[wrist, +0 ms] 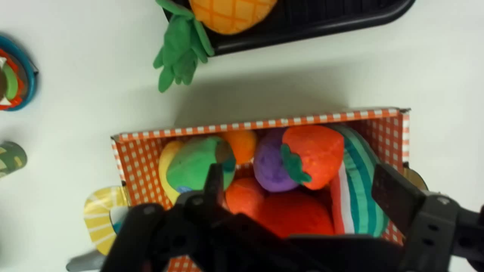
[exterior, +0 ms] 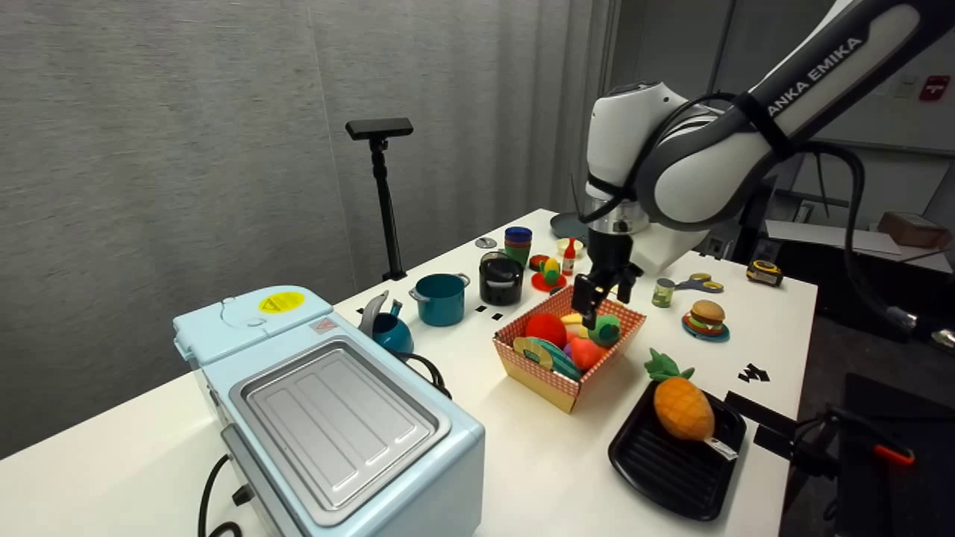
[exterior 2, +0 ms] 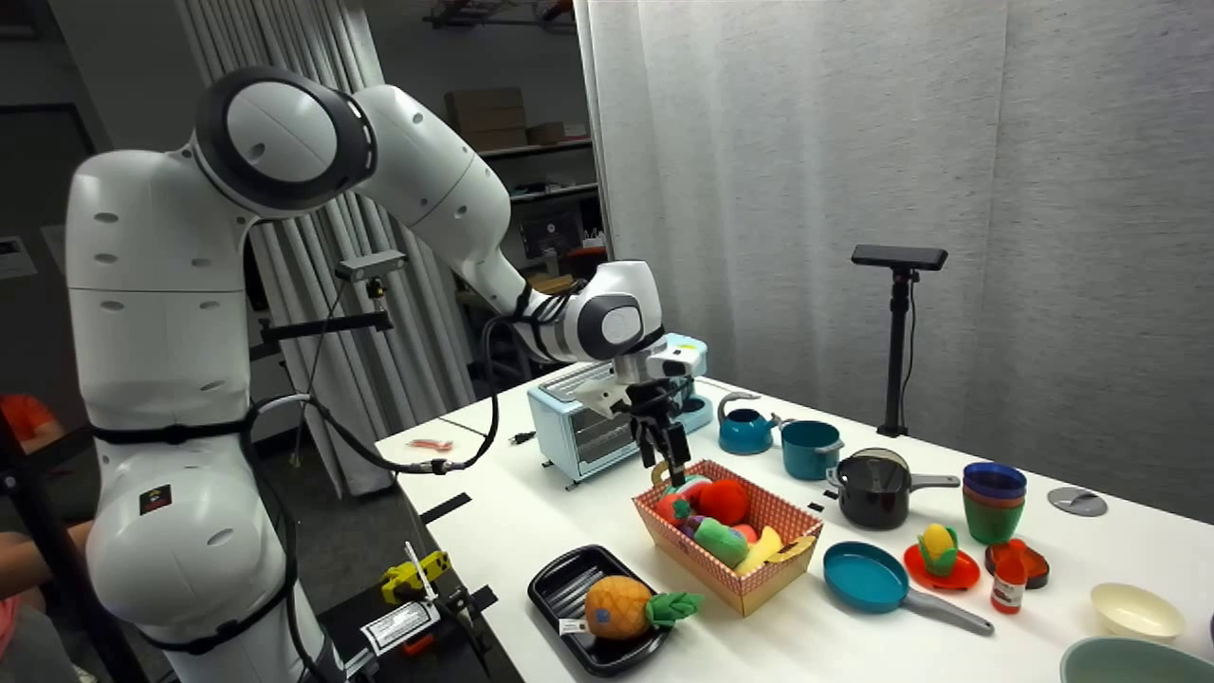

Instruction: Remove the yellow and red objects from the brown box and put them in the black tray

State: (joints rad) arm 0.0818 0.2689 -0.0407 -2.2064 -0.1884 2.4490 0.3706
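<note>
Wrist view: gripper (wrist: 301, 183) downward over the brown box (wrist: 138, 162), jaws wide apart and empty.

Pineapple (exterior: 683, 408) lies in black tray (exterior: 671, 477), red fruits (wrist: 319, 153) in box (exterior: 536, 382).

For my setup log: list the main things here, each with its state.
Black tray: flat, loaded
Toy pineapple: lying in the tray, leaves overhanging
Brown box: open-topped, loaded
Red round toy: in the box
Gripper: open, empty, over the box
Teal pot: upright, uncovered
Teal kettle: upright
Coloured cups: nested, upright
Red bottle: upright
Oven door: apparently shut
</note>
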